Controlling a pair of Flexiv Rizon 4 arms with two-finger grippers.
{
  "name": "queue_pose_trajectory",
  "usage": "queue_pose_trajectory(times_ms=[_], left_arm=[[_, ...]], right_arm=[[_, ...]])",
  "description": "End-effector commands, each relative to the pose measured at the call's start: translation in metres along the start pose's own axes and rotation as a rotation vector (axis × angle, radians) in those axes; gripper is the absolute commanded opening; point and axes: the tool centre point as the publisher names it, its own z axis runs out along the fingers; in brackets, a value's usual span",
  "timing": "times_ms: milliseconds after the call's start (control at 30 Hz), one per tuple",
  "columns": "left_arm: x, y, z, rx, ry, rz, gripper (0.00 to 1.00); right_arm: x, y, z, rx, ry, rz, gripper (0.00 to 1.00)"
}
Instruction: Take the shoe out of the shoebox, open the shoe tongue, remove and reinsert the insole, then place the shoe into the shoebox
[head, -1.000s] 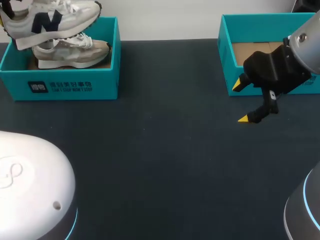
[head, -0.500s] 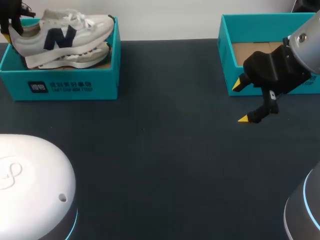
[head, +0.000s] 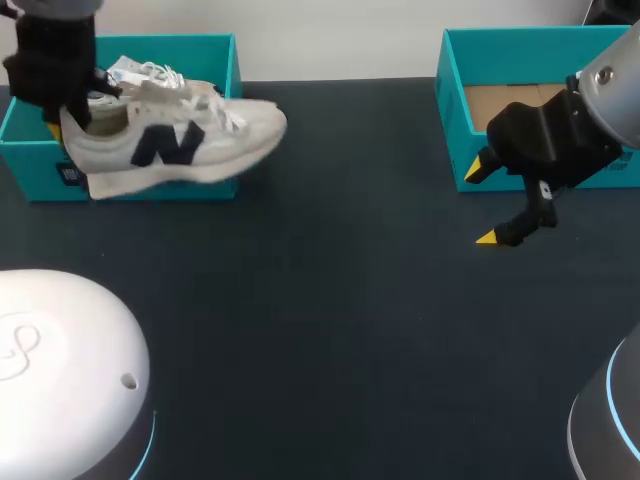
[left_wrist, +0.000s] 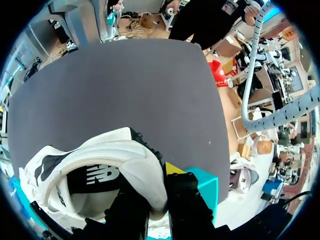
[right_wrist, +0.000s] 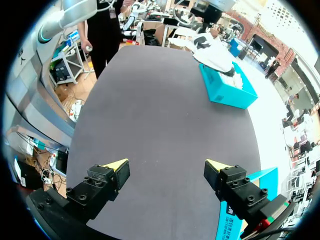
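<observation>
A white and beige shoe (head: 180, 140) with a navy letter hangs in front of the left teal shoebox (head: 222, 60), toe pointing right. My left gripper (head: 65, 110) is shut on its heel collar. In the left wrist view the gripper (left_wrist: 152, 189) pinches the heel's rim, one finger inside the shoe (left_wrist: 100, 170), and the box's corner (left_wrist: 206, 182) lies beside it. A second shoe (head: 150, 75) stays in the box. My right gripper (head: 482, 203) hangs open and holds nothing, beside the right teal box (head: 455, 100); its fingers (right_wrist: 167, 167) spread wide above the dark table.
The right box shows a bare cardboard floor (head: 500, 100). From the right wrist, the left shoebox (right_wrist: 227, 90) and the shoe (right_wrist: 212, 55) lie far ahead across the table. My arm bases sit at the near corners (head: 70, 370).
My left gripper has carried the shoe out of the left box, to its front right. The right arm has not moved.
</observation>
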Motion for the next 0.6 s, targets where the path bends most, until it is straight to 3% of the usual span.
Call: queue_pose_trajectory(times_ms=[33,600], left_arm=[[-0.019,-0.037,-0.001,-0.193,0.023,0.018,0.0],[-0.1,-0.09,-0.01,-0.225,0.009,0.115,0.0]], right_arm=[[-0.001,0.0,0.002,0.002,0.0,0.0,1.0],[-0.001,0.0,0.002,0.002,0.0,0.0,1.0]])
